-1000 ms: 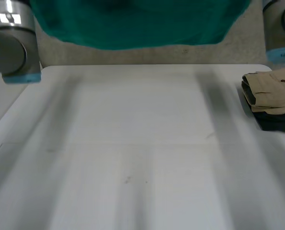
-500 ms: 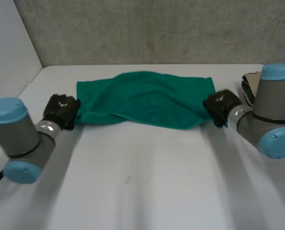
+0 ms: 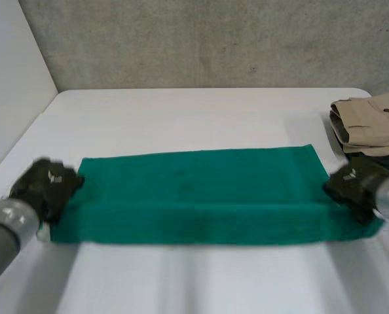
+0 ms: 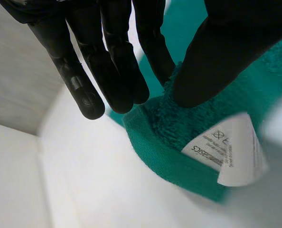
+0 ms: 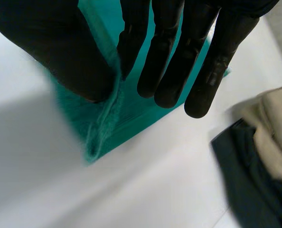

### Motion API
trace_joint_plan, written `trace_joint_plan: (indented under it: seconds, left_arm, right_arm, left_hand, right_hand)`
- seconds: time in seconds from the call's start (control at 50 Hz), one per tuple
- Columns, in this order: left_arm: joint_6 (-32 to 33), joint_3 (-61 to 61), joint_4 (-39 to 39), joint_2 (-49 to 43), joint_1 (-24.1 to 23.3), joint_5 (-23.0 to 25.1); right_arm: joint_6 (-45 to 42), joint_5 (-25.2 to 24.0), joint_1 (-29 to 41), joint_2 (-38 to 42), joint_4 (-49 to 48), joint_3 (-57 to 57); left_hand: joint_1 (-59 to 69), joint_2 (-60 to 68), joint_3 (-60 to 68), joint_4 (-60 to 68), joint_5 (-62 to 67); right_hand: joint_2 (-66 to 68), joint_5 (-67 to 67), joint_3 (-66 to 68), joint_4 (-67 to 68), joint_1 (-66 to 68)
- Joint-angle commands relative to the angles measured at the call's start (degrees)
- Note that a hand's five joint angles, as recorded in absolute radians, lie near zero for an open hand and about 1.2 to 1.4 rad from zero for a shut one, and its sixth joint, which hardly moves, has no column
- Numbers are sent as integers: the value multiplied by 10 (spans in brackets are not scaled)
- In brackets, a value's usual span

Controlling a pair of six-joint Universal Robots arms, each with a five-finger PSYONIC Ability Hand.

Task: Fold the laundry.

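Left robot hand (image 4: 108, 52): black, and I see it clamped on the near left corner of the green towel (image 3: 201, 193). The thumb presses the pile against one finger; the other fingers stand straight beside it.
Right robot hand (image 5: 169, 52): black, clamped on the towel's near right corner. The thumb and one finger pinch a raised ridge of cloth, and the other fingers reach straight over the towel.
Label (image 4: 231, 147): a white care tag sticks out from the towel's hem just past the left thumb. I can read the dark letters "asics". The finer print and the small symbols beside them are too small for me to read.
Towel, look: deep green terry, one wide rectangle, smooth, with a slightly darker band along its near edge.
Towel, place: far part on the white bench (image 3: 194, 118), near edge held up off it, stretched across its middle between the two robot hands.
Beside the right robot hand: a folded beige garment (image 3: 371, 121) lies on a dark one (image 3: 384, 163) at the bench's right edge, near the towel but apart from it.
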Motion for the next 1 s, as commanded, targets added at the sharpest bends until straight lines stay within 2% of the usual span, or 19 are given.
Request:
trace_joint_plan:
  seconds: [0.02, 0.1, 0.18, 0.34, 0.58, 0.6, 0.62, 0.64, 0.66, 0.7, 0.74, 0.82, 0.86, 0.9, 1.0]
  left_arm:
    - [-70, 85, 150, -138, -23, -21]
    - [-87, 139, 190, -213, -39, -52]
    - [-86, 187, 218, -268, -65, -83]
    - [-78, 269, 234, -351, -72, -130]
    - [-78, 338, 240, -401, -80, -131]
    - [-78, 341, 242, -403, -83, -131]
    - [-78, 342, 245, -404, -85, -131]
    - [-78, 343, 248, -405, -91, -133]
    - [-77, 342, 249, -404, -94, -133]
    - [-78, 340, 252, -403, -99, -132]
    - [-80, 335, 253, -397, -108, -132]
    - [-84, 325, 252, -386, -119, -136]
    - [-87, 303, 252, -351, -117, -135]
    - [-89, 284, 253, -327, -117, -135]
    - [-106, 223, 253, -271, -117, -132]
  right_arm:
    - [57, 66, 73, 133, -126, -128]
    - [60, 89, 80, 194, -154, -199]
    - [62, 88, 90, 260, -173, -276]
    - [57, 92, 102, 364, -193, -415]
    - [53, 97, 105, 455, -273, -532]
    - [53, 97, 106, 458, -270, -536]
    - [55, 102, 111, 463, -265, -541]
    - [57, 103, 113, 462, -263, -539]
    - [56, 106, 117, 461, -261, -538]
    - [57, 111, 124, 455, -255, -533]
    - [62, 115, 125, 443, -249, -524]
    - [106, 126, 119, 369, -223, -465]
    - [154, 119, 119, 307, -220, -402]
    - [181, 106, 112, 267, -217, -364]
    - [225, 30, 73, 158, -206, -221]
  left_hand:
    - [154, 110, 115, 111, 145]
    - [154, 110, 115, 111, 145]
    - [154, 110, 115, 111, 145]
    - [154, 110, 115, 111, 145]
    - [154, 110, 115, 111, 145]
    - [90, 45, 50, 46, 80]
    - [-26, -70, -65, -70, -35]
    - [-397, -441, -436, -440, -406]
    - [-546, -590, -585, -589, -555]
    - [-505, -550, -545, -549, -515]
    - [-546, -590, -585, -589, -555]
    - [-546, -590, -585, -589, -555]
    - [-546, -590, -585, -589, -555]
    - [-546, -590, -585, -589, -555]
    - [-546, -590, -585, -589, -555]
  right_hand:
    - [125, 127, 123, 118, 232]
    - [125, 127, 123, 118, 232]
    - [125, 127, 123, 118, 232]
    - [125, 127, 123, 118, 232]
    - [125, 127, 123, 118, 232]
    - [125, 127, 123, 118, 232]
    - [-131, -129, -133, -138, -24]
    - [-437, -434, -439, -443, -330]
    - [-575, -573, -577, -582, -468]
    - [-575, -573, -577, -582, -468]
    - [-575, -573, -577, -582, -468]
    - [-575, -573, -577, -582, -468]
    - [-575, -573, -577, -582, -468]
    - [-575, -573, -577, -582, -468]
    - [-575, -573, -577, -582, -468]
